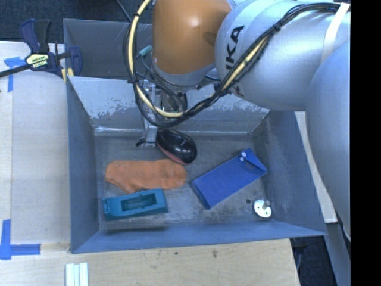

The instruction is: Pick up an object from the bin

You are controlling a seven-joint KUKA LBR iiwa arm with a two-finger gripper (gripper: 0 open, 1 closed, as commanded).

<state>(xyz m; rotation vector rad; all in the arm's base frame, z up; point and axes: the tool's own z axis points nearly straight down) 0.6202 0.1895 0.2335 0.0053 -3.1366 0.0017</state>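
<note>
My gripper [150, 133] hangs under the orange wrist cover, low at the back of the bin floor. Right beside it, on its right, lies a black rounded thing with a red underside [177, 146], perhaps a computer mouse; whether the two touch I cannot tell. Just in front of them an orange cloth [146, 174] lies flat on the floor. A teal rectangular block with a recessed top [136, 204] lies in front of the cloth, near the front wall.
A flat blue box [229, 179] lies slanted right of centre. A small white round piece [262, 208] sits in the front right corner. The arm and its cables cover the back right of the bin.
</note>
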